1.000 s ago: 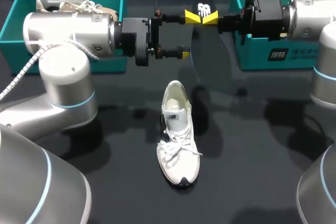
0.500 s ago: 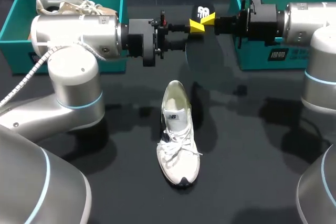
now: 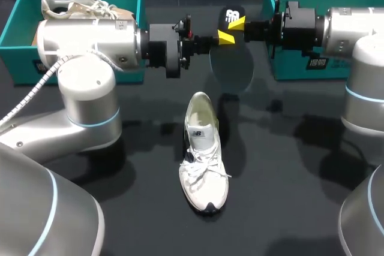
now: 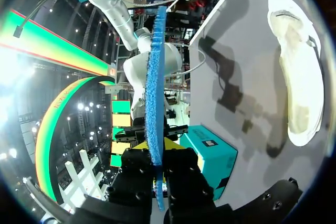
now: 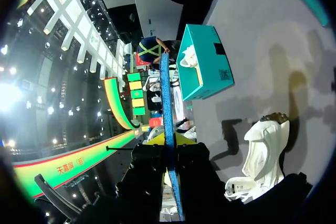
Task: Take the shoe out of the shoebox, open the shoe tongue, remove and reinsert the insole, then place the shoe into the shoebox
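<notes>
Blue-soled grey insole (image 3: 231,67), white logo on its black heel, is pinched by left gripper (image 3: 225,39) and right gripper (image 3: 236,23) above the white lace-up sneaker (image 3: 203,154).

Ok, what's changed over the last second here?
The left gripper moved in toward the right gripper and its fingers, wide open before, closed on the insole, which the right gripper already held. The insole tilted, its broad face now paler from above. The white shoe on the table and the other shoe in the left shoebox stayed put.
</notes>
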